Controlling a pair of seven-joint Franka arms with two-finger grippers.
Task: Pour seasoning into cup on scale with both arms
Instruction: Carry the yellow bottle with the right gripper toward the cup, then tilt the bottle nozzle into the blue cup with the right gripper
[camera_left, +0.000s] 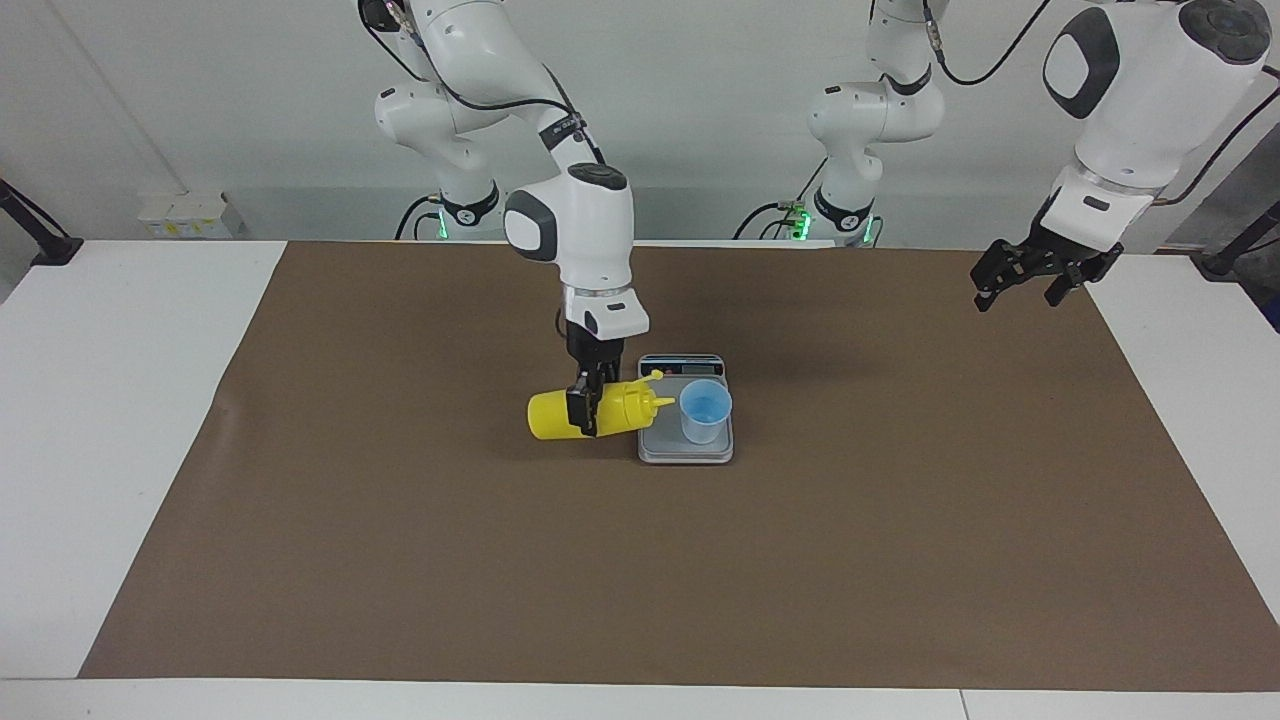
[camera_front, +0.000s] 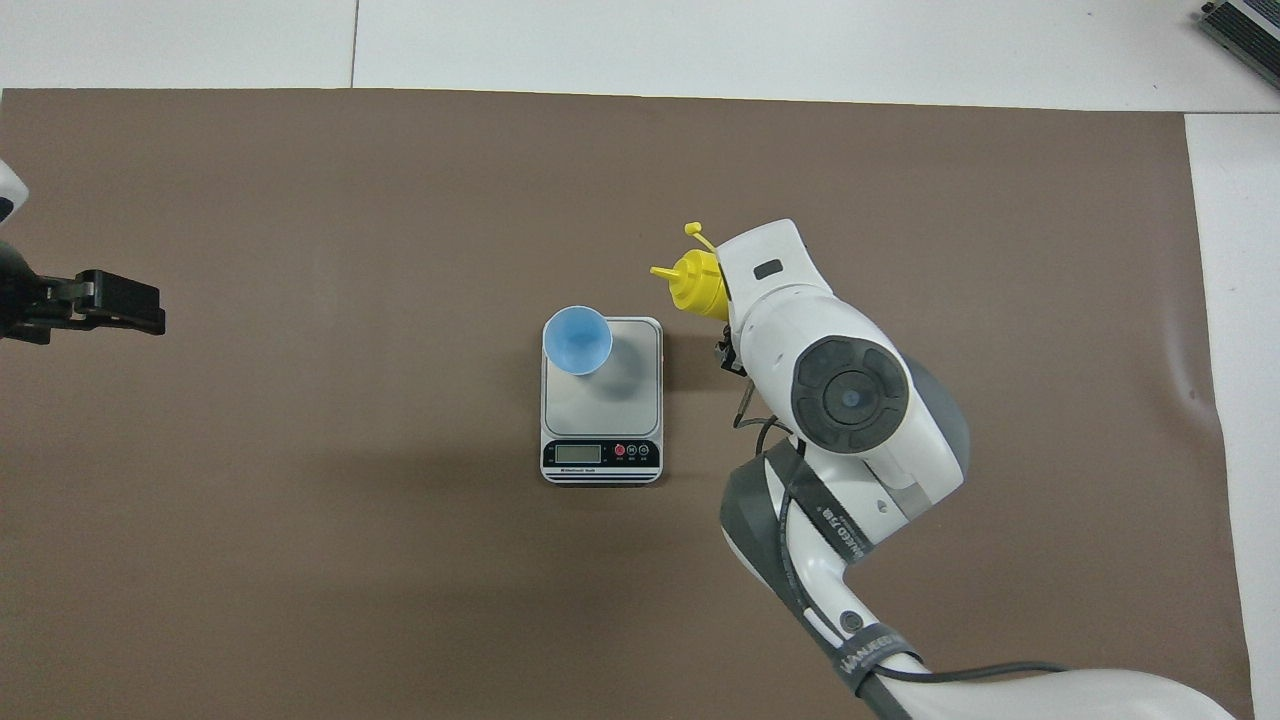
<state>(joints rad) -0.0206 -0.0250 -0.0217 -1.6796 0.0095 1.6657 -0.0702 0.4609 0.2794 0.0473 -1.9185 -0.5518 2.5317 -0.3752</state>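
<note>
Facing view: right gripper (camera_left: 588, 406) pinches the seasoning (camera_left: 590, 411) sideways, long axis level, nozzle aimed at the cup (camera_left: 705, 411) on the scale (camera_left: 686, 446). Left gripper (camera_left: 1032, 274) waits, fingers spread, over the brown mat (camera_left: 900, 550).

Overhead view: right arm (camera_front: 850, 400) hides the bottle body; only the nozzle shows. "HANUEED" is partly legible on its cable strap (camera_front: 868, 655).

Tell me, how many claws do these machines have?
2. The right claw is over the brown mat beside the scale, gripping the yellow bottle tipped toward the cup. The left claw waits over the mat's edge.
</note>
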